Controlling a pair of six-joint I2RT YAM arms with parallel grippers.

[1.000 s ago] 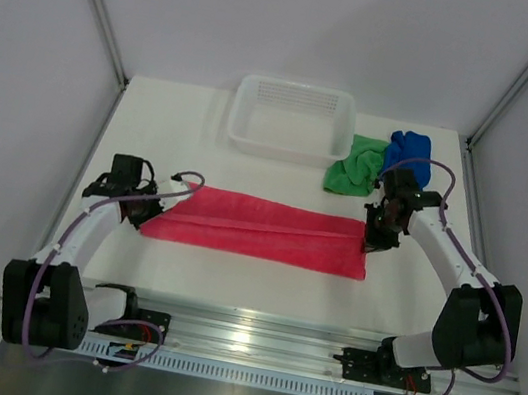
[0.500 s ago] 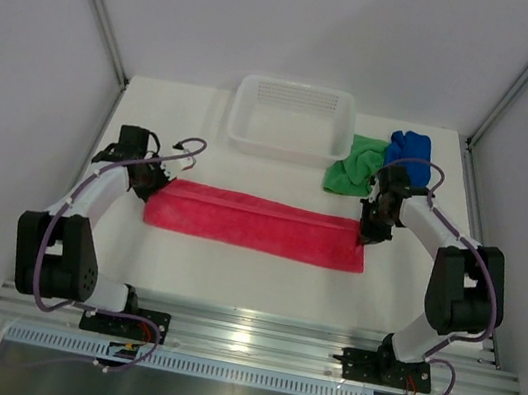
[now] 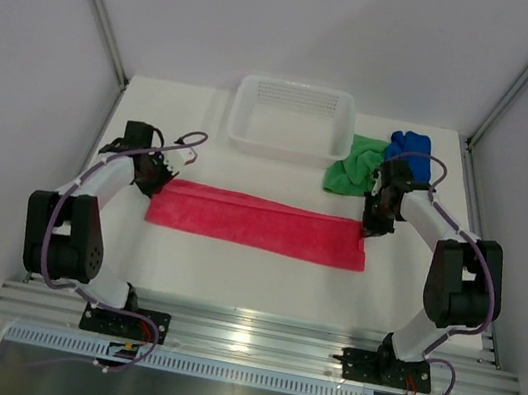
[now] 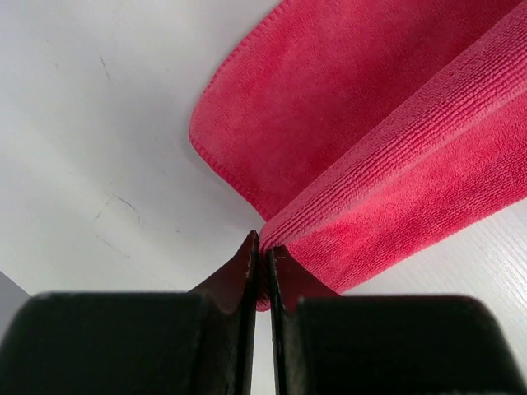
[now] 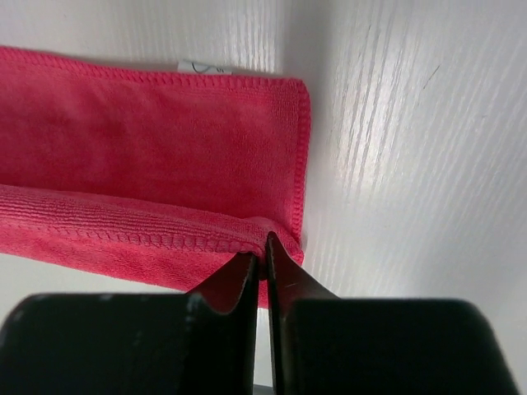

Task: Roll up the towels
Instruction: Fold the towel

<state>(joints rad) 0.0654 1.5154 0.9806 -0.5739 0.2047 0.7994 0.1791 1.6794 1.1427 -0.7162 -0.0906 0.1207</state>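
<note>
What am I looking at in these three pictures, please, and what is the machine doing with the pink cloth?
This is a robot with two arms bolted at the near edge of a white table. The wide picture comes from a fixed camera above and behind them; the other two come from a camera on each wrist, looking along its fingers. On the table lie a long pink towel, folded lengthwise, and, at the back, a white mesh basket, a crumpled green towel and a blue towel. The left gripper pinches the pink towel's left end and the right gripper its right end; both wrist pictures show fingers closed on a fold of cloth.
</note>
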